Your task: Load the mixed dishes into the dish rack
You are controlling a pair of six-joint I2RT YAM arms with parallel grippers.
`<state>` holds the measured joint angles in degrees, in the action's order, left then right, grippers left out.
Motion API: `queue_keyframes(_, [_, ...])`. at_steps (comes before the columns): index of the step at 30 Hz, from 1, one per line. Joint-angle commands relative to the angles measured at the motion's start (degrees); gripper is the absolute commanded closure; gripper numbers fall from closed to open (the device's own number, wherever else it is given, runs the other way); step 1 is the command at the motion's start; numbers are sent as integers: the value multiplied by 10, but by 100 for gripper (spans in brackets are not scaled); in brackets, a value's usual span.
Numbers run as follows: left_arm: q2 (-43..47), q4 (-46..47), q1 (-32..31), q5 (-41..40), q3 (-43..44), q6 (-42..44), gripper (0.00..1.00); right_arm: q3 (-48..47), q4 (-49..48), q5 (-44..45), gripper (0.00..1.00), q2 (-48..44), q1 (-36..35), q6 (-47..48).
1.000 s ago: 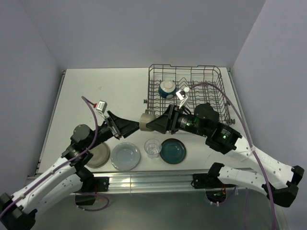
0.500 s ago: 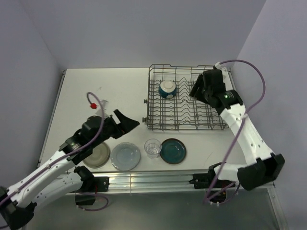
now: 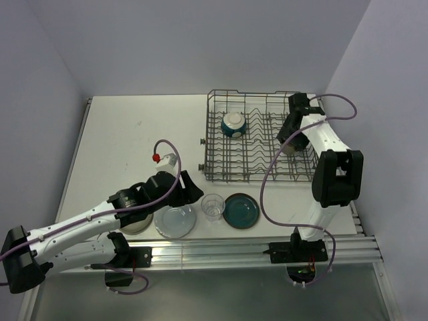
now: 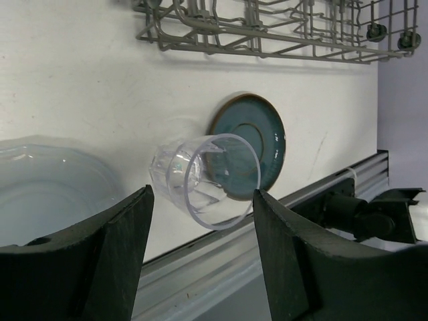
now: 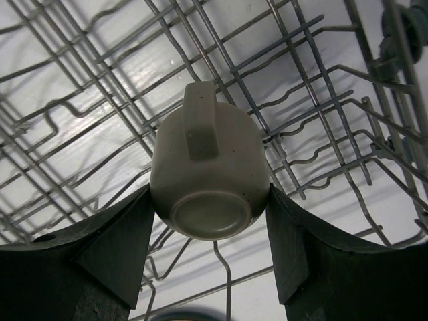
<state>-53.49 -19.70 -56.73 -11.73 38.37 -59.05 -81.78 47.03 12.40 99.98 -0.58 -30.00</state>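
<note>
**Mug reaches the rack's right end; left claw lines up on the glass**

In the last second the left arm has dropped toward the table. It stretches low and rightward over the grey-beige plate (image 3: pixel 136 224), with the pale blue plate (image 3: pixel 176 221) beside it. The left gripper (image 4: pixel 200 192) is released, its fingers spread but narrowing. They frame the clear glass (image 4: pixel 200 180) just ahead, and no grasp shows yet. The dark teal plate (image 3: pixel 241 210) lies just right of the glass.

In the dish rack (image 3: pixel 231 170), toward the far left corner, the bowl (image 3: pixel 233 124) sits at the left end. The right arm has swung from the rack's front-left corner to its right end and now bends over it. The right gripper (image 5: pixel 207 194) is clenched on the mug (image 5: pixel 207 174) above the wires.

The mug looks ready to be set down, with the glass next. The three plates remain unloaded.
</note>
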Motion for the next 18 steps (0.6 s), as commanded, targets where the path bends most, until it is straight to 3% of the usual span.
queue_keyframes(1, [-12,0,-6,-34,16,23,34,-37,-5,10,98,17,0,-6])
queue_keyframes(6, [-48,11,-10,-31,19,28,34,-27,-18,23,80,36,1,-5])
queue_keyframes(7, [-54,12,-10,-31,20,27,34,-28,-18,23,68,43,1,-2])
queue_keyframes(10, [-77,12,-11,-34,24,27,34,-23,-16,24,51,52,1,3])
queue_keyframes(16, [-111,27,-14,-32,29,25,34,-1,-32,27,32,24,1,14])
queue_keyframes(18, [-124,26,-16,-33,35,26,33,-1,-28,28,31,16,1,18])
